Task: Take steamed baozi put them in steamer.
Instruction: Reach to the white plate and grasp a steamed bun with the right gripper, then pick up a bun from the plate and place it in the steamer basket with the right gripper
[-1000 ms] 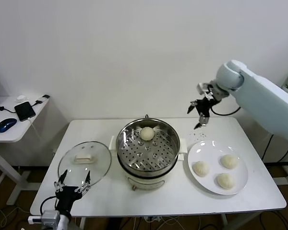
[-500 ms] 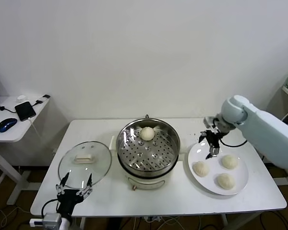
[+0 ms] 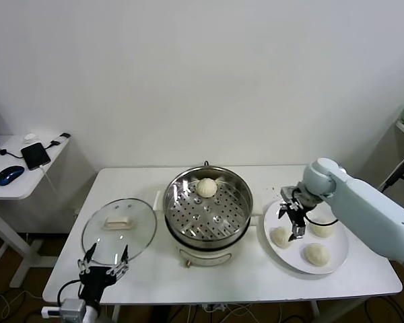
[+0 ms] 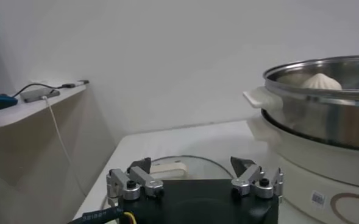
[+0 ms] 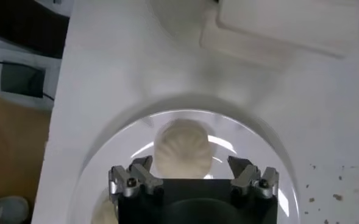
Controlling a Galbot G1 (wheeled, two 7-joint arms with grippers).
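The steamer [image 3: 205,210] stands mid-table on its white base, with one steamed baozi [image 3: 206,187] on its perforated tray at the back. Three more baozi lie on a white plate [image 3: 341,246] to the right: one on the left [image 3: 280,237], one at the back [image 3: 322,229], one in front [image 3: 316,254]. My right gripper [image 3: 289,222] hangs open just over the left one. In the right wrist view that baozi [image 5: 182,149] lies between the spread jaws of the right gripper [image 5: 191,170], untouched. My left gripper [image 3: 102,266] waits open at the table's front left.
A round glass lid [image 3: 136,237] with a white handle lies left of the steamer, just beyond the left gripper [image 4: 191,167]. A side table at the far left carries a phone [image 3: 35,155] and a mouse [image 3: 9,175]. The plate sits near the table's right edge.
My right arm has come down from high behind the plate to just above the left baozi, staying open. The left gripper has barely moved.
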